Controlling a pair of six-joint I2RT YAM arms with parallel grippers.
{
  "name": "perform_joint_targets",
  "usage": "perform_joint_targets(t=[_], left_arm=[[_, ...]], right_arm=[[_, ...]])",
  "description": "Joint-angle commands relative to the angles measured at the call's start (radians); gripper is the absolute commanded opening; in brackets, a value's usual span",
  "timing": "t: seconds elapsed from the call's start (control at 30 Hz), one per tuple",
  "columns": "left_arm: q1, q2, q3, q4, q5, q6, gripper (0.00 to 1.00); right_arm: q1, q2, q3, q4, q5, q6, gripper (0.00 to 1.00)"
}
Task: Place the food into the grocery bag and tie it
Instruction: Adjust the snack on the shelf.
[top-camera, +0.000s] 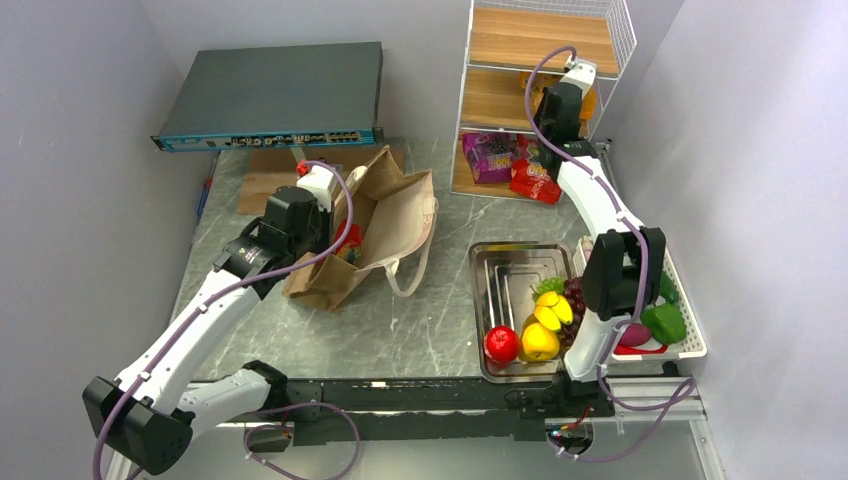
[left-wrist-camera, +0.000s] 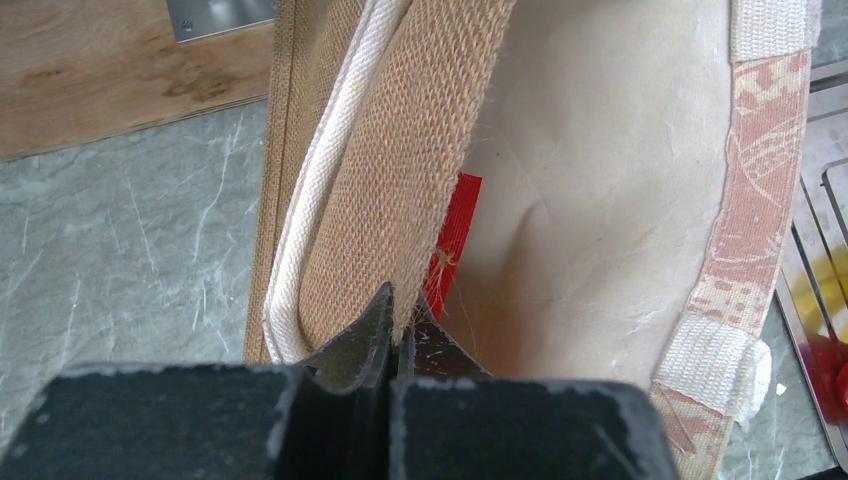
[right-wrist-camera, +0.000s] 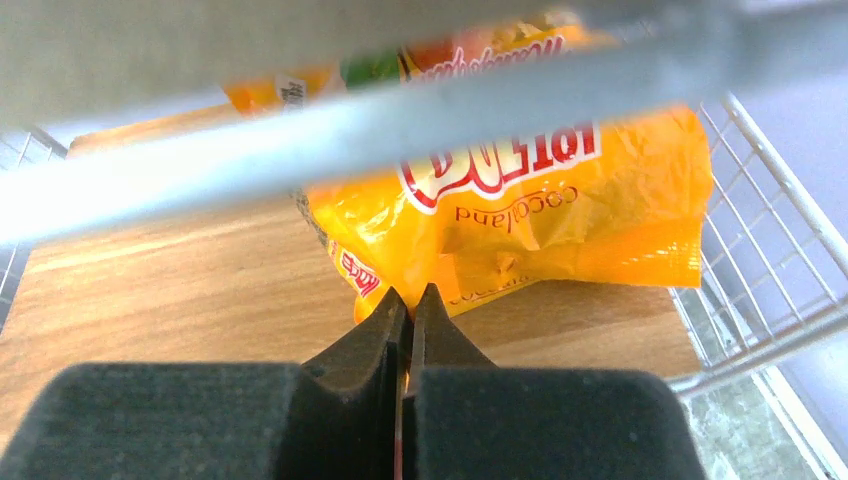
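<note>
The left gripper (left-wrist-camera: 398, 305) is fully closed, its jaws pinching the woven brown rim of the bag (top-camera: 385, 215). The bag slumps on the grey table (top-camera: 400, 330), left of the metal tray (top-camera: 500, 275), with its mouth gaping and its cream lining showing in the left wrist view. A cream handle (top-camera: 425, 245) hangs off its right side, and a red item (left-wrist-camera: 455, 240) shows inside, just past the pinched rim. The right arm reaches far back into the wire rack (top-camera: 467, 100). There the right gripper (right-wrist-camera: 410, 300) is closed tight on the near corner of an orange packet (right-wrist-camera: 540, 200), which lies flat on the wooden middle shelf (right-wrist-camera: 180, 290); a sliver of orange shows between the jaws. On the rack's bottom shelf lie 2 more packets side by side, 1 purple (top-camera: 487, 155) and 1 red (top-camera: 535, 178). The tray holds a red apple (top-camera: 502, 343), yellow fruit (top-camera: 540, 340) and dark grapes (top-camera: 575, 295) spread across it toward its near end. Right of it, touching its side, a white basket (top-camera: 692, 348) holds a green vegetable (top-camera: 663, 322), partly hidden by the right arm. A flat dark box (top-camera: 275, 95) sits raised behind the bag, with a wooden board (top-camera: 262, 180) below it.
</note>
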Motion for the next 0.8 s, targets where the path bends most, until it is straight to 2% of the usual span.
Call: perform_joint_targets(t=[0.0,0.33,0.53,0.57,0.67,0.7,0.77], left_arm=[[-0.003,0.002,0.036,0.018,0.0,0.011,0.0],[-0.005,0.003,0.035,0.018,-0.004,0.011,0.0],[-0.006,0.005,0.038,0.015,0.005,0.011,0.0],[-0.008,0.005,0.038,0.015,0.003,0.01,0.0],[-0.009,0.003,0.037,0.016,0.002,0.011,0.0],[-0.009,0.003,0.037,0.015,0.001,0.012,0.0],[-0.009,0.003,0.037,0.015,0.003,0.012,0.0]], right_arm=[[-0.01,-0.107,-0.052,0.005,0.007,0.015,0.0],[0.035,-0.313,-0.247,-0.04,-0.078,0.103,0.0],[0.043,-0.363,-0.294,-0.07,-0.164,0.121,0.0],[0.043,-0.363,-0.293,-0.08,-0.169,0.112,0.04],[0.043,-0.346,-0.272,-0.116,-0.17,0.103,0.49],[0.043,-0.338,-0.261,-0.126,-0.17,0.101,0.59],[0.042,-0.325,-0.245,-0.144,-0.17,0.1,0.72]])
